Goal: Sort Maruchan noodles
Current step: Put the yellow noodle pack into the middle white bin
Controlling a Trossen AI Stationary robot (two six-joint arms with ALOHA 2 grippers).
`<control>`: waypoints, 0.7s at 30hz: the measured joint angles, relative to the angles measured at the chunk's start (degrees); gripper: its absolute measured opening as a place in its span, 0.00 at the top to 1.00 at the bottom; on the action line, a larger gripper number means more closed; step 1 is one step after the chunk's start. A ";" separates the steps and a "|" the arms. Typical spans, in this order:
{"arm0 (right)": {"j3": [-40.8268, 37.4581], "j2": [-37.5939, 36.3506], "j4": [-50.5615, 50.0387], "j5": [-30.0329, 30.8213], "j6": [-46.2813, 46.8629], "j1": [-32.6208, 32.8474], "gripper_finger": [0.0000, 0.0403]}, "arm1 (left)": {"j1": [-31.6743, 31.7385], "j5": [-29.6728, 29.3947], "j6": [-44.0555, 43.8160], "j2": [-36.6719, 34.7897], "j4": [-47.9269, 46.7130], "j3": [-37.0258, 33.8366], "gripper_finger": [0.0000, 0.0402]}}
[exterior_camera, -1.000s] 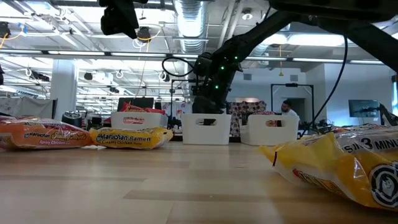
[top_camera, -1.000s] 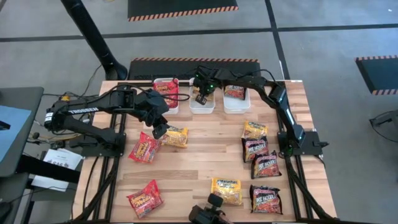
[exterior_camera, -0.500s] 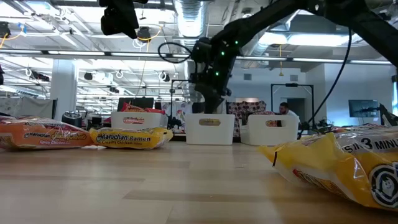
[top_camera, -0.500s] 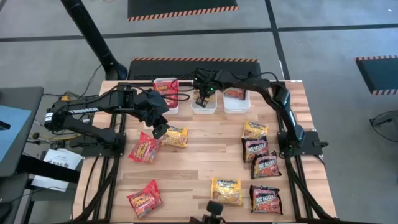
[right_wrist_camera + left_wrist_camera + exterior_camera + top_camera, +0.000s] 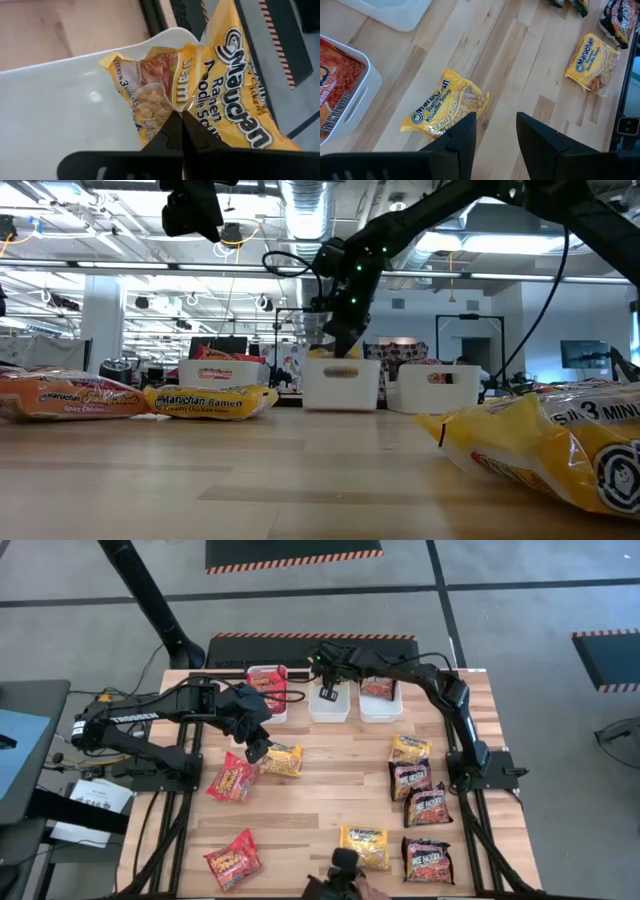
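Maruchan noodle packets lie flat on the wooden table: a yellow one [image 5: 282, 759] [image 5: 445, 105] and a red one [image 5: 232, 778] at the left, dark and yellow ones [image 5: 410, 778] at the right. My left gripper [image 5: 258, 748] [image 5: 495, 125] hangs open above the near end of that yellow packet, touching nothing. Over the middle white tray [image 5: 329, 708] [image 5: 60, 110] at the far edge, my right gripper [image 5: 328, 690] [image 5: 178, 117] is shut on another yellow packet [image 5: 220, 95]. My right gripper pinches the yellow packet at a crumpled fold near its middle [image 5: 176, 102] between its two fingertips. The fingers slant down from above. The packet sits tilted, one end inside the tray [image 5: 135, 65] and the other sticking out past the tray's far rim.
A white tray holding a red packet [image 5: 268, 690] stands left of the middle tray, and one holding a dark packet [image 5: 379, 698] stands right of it. More packets lie near the front edge [image 5: 232, 858] [image 5: 365, 845] [image 5: 427, 860]. Bare wood shows mid-table.
My right gripper has risen over the middle tray and rolled at the wrist, staying shut.
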 joint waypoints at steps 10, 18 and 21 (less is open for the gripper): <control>0.11 -0.13 -0.37 -2.37 -2.05 -1.71 0.97 | -0.02 -0.01 -0.05 0.00 0.02 0.00 0.69; 0.11 -0.13 1.03 -2.30 -2.04 0.03 0.89 | 0.00 -0.02 0.23 0.00 0.02 0.00 0.69; 0.11 -0.13 1.00 -1.24 -2.06 0.64 0.83 | -0.02 -0.01 0.24 0.00 0.02 0.00 0.69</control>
